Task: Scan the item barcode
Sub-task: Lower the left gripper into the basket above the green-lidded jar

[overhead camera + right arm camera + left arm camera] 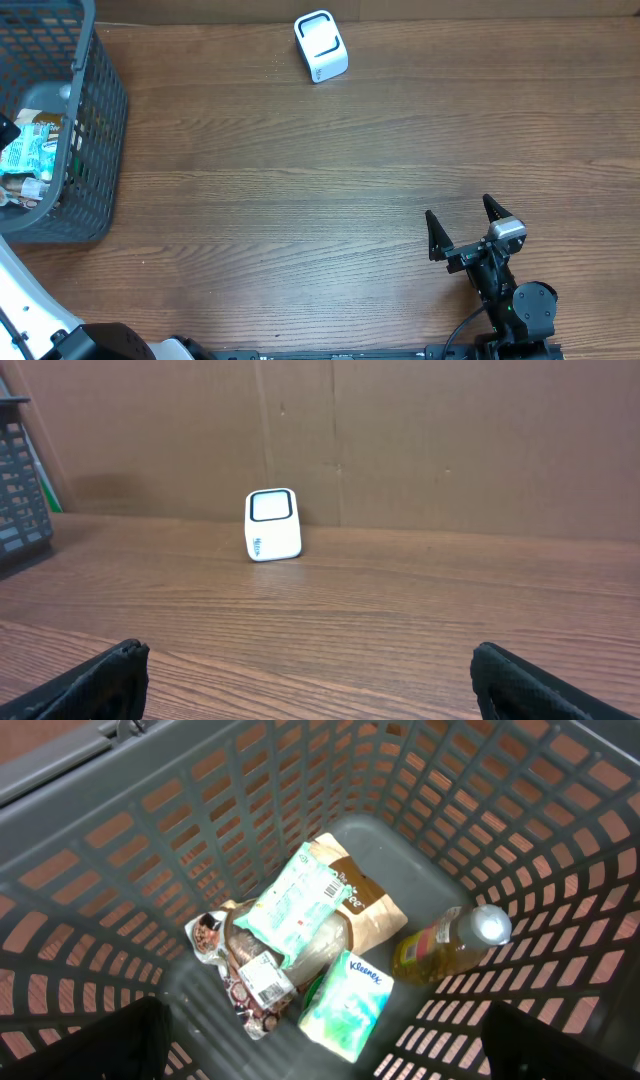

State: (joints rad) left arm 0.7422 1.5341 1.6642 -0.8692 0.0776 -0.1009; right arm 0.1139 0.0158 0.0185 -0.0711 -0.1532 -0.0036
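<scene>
Lying barcode-up in the grey basket [500, 840]: green wipes packet [293, 900], on a brown bag [370, 910], below and between the fingers of the left gripper [320, 1010]. Kleenex pack [345, 1005] sits nearer those fingers. Left gripper spread wide, empty. Right gripper [458, 208] spread wide, empty, with the white scanner [321, 47] well ahead of it.

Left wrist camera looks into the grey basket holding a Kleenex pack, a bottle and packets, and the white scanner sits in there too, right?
No. The white scanner stands on the table, apart from the grey basket, as the overhead view shows. The Kleenex pack, bottle and packets are in the basket.
</scene>
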